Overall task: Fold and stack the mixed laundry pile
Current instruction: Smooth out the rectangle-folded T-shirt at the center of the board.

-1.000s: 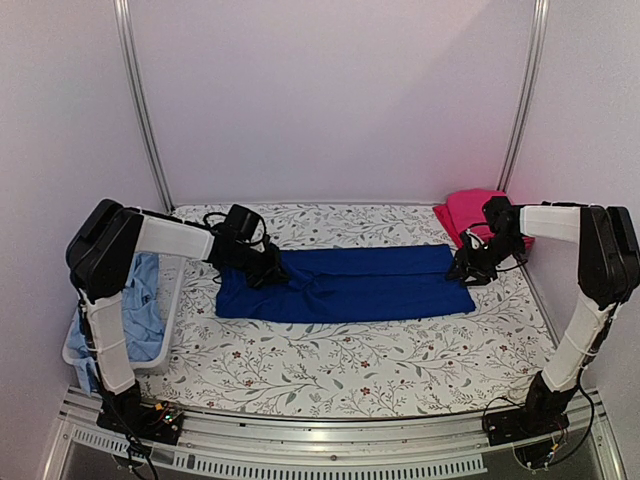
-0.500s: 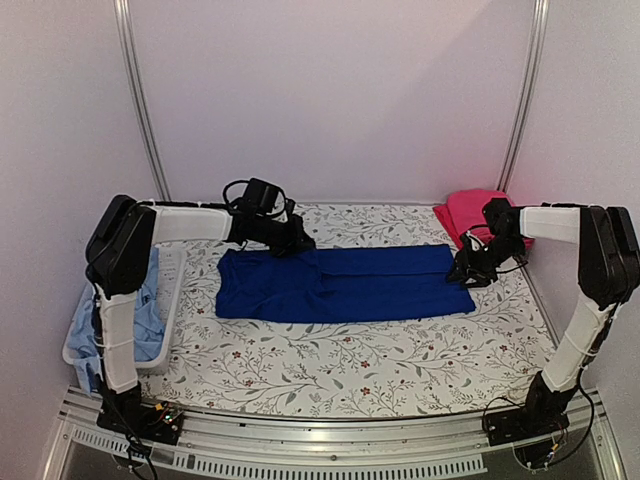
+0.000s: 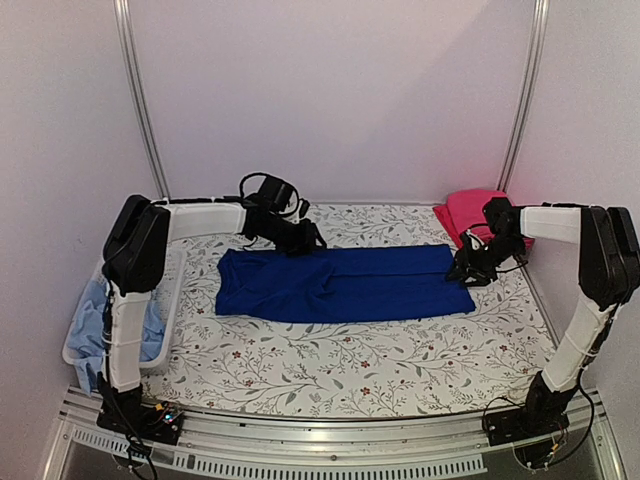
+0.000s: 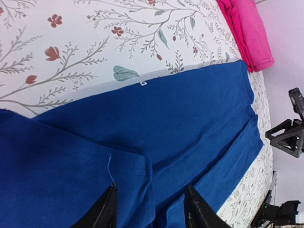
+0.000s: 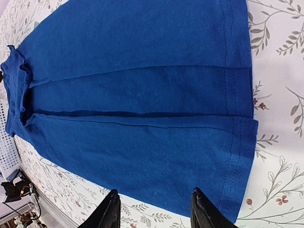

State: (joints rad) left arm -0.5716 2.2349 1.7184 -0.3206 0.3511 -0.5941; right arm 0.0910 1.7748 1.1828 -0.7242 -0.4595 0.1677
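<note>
Stock of laundry, my count:
- Royal-blue shirt [image 3: 345, 283]: mid-table on floral cover [image 3: 330, 365]. Both long sides turned in, making flat narrow band. Matte knit, stitched hem. Crosswise folds left, I judge.
- Pink garment [image 3: 470, 212]: folded slab, far right corner.
- Light-blue garment [image 3: 92, 325]: crumpled in white perforated basket [image 3: 172, 300], unfolded.
- My left gripper [image 4: 152, 213]: fingers apart, empty, over shirt's left end.
- My right gripper [image 5: 156, 211]: fingers apart, empty, at hem.

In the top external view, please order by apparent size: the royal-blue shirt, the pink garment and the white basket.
Largest: royal-blue shirt.
Then white basket, then pink garment.
</note>
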